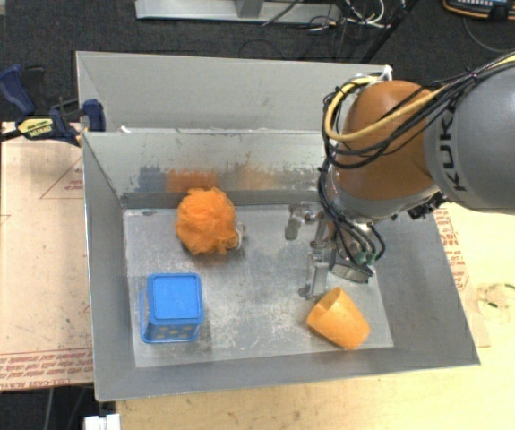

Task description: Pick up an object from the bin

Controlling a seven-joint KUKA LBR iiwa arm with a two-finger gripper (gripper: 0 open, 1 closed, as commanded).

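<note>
My gripper (304, 251) hangs low over the right half of the bin, its two metal fingers spread apart with only bare floor between them, so it is open. An orange cup (339, 320) lies on its side just below and to the right of the lower finger (315, 279), close to it; I cannot tell whether they touch. An orange fluffy ball (206, 222) rests near the back wall, to the left of the upper finger (294, 223) and apart from it.
A blue cube-shaped box (172, 307) stands in the front left corner. The arm and its orange wrist cover with cables come in from the right and hide the bin's back right part. Bare floor lies between the ball, the box and the gripper.
</note>
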